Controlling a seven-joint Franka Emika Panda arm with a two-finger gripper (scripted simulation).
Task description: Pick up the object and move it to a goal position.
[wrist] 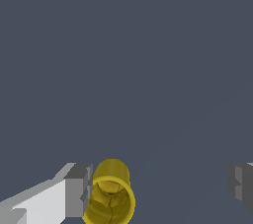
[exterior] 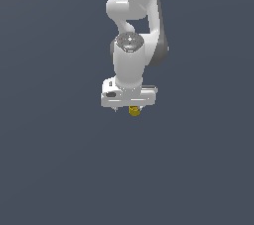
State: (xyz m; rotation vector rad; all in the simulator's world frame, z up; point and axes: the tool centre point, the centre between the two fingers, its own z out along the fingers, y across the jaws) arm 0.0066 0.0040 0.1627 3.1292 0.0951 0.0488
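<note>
The object (exterior: 134, 110) is a tiny yellow-gold hollow cylinder that peeks out just below the white hand of my gripper (exterior: 128, 107) in the exterior view. In the wrist view the object (wrist: 111, 193) sits between the two grey fingers, close against one fingertip (wrist: 79, 188) and far from the other fingertip (wrist: 241, 182). My gripper (wrist: 160, 188) is open, with a wide gap on the far side of the cylinder. Whether the near finger touches the cylinder cannot be told. No goal marker shows in either view.
A plain dark grey-blue surface (exterior: 54, 159) fills both views. The white arm (exterior: 136, 1) rises above the gripper toward the top of the exterior view.
</note>
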